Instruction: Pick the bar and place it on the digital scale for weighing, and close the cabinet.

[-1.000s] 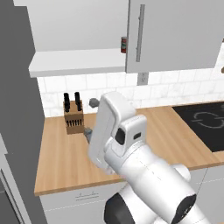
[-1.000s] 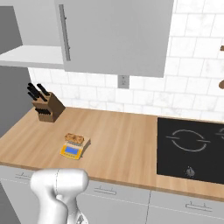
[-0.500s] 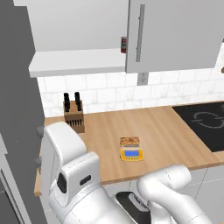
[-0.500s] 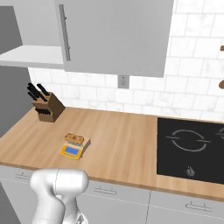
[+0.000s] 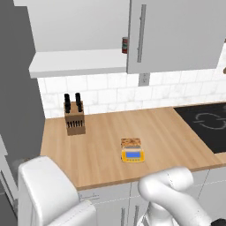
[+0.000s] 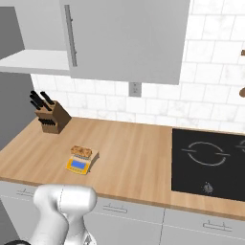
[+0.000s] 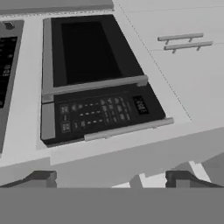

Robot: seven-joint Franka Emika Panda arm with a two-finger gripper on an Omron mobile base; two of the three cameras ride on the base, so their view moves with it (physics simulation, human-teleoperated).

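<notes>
On counter: one bar atop one digital scale | one knife block

A wooden tabletop runs beneath a white tiled wall that carries a grey outlet. A knife block stands at its left end and a black cooktop is set in at the right. White drawers line the front. A dark oven with bar handles faces the hand view.
</notes>
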